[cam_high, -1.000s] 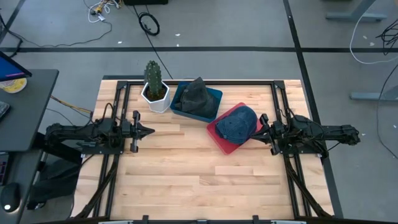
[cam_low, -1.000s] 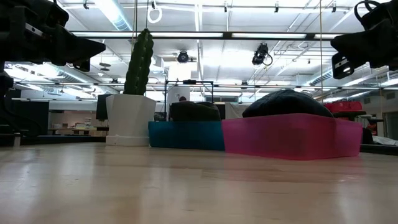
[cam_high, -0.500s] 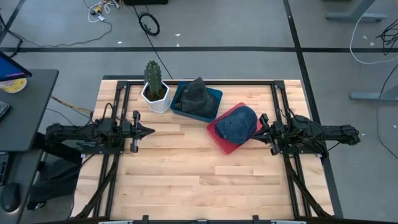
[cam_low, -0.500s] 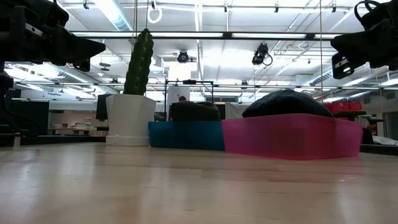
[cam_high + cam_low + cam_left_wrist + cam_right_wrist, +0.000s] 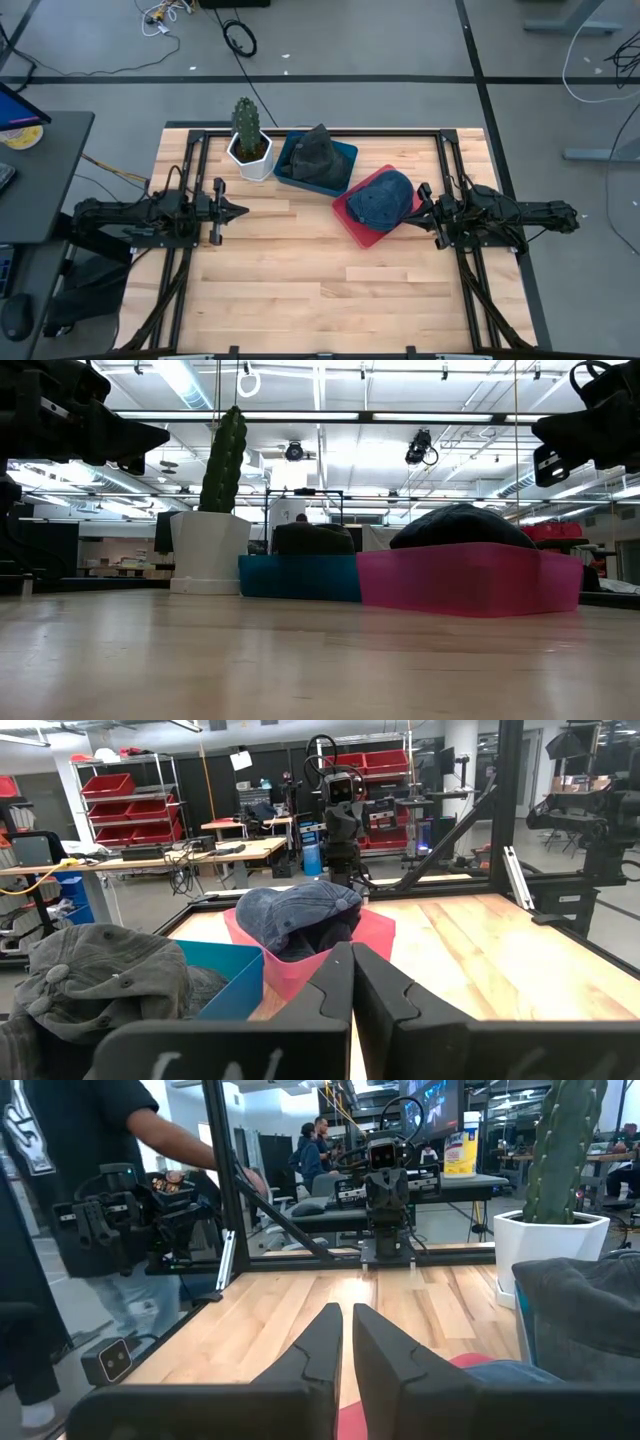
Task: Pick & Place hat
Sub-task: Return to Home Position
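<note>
A blue denim hat lies crown up in a pink tray right of the table's middle; the left wrist view shows this hat too. A dark grey hat sits crumpled in a teal bin just behind it. My left gripper hovers shut at the table's left side, pointing level toward the middle. My right gripper hovers shut at the right side, its tips beside the pink tray's right edge, touching nothing. In the wrist views each gripper's fingers lie together.
A cactus in a white pot stands at the far left of the teal bin. Black frame rails run along the table's left, right and far sides. Bare wood fills the near half. A person stands beyond the table's left side.
</note>
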